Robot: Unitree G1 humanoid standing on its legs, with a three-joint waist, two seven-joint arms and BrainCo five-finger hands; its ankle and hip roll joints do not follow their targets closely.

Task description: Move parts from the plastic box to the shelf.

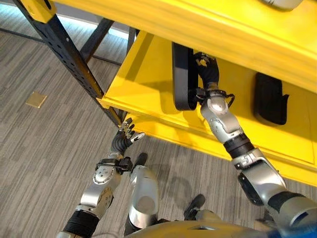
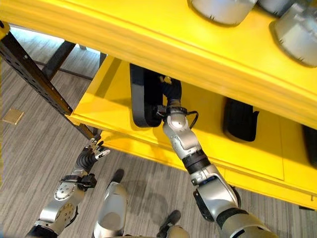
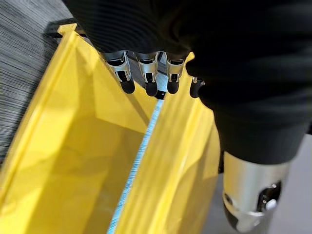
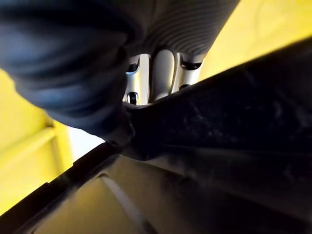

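Observation:
A long black oval part [image 1: 183, 77] is held on edge above the lower board of the yellow shelf [image 1: 141, 84]. My right hand [image 1: 208, 69] reaches under the upper board and is shut on this part's right side. In the right wrist view the black part [image 4: 234, 126] lies across the palm, with the fingers [image 4: 163, 73] passing behind its edge. My left hand [image 1: 125, 135] hangs open below the shelf's front left corner, holding nothing. Its fingers [image 3: 146, 78] are straight before the yellow shelf boards [image 3: 58, 146].
A second black part [image 2: 239, 119] lies further right on the lower board. Grey rounded parts [image 2: 223, 10] sit on the upper board. A dark perforated shelf upright [image 1: 64, 49] slants down at the left. A small brass plate [image 1: 36, 99] is set in the carpet.

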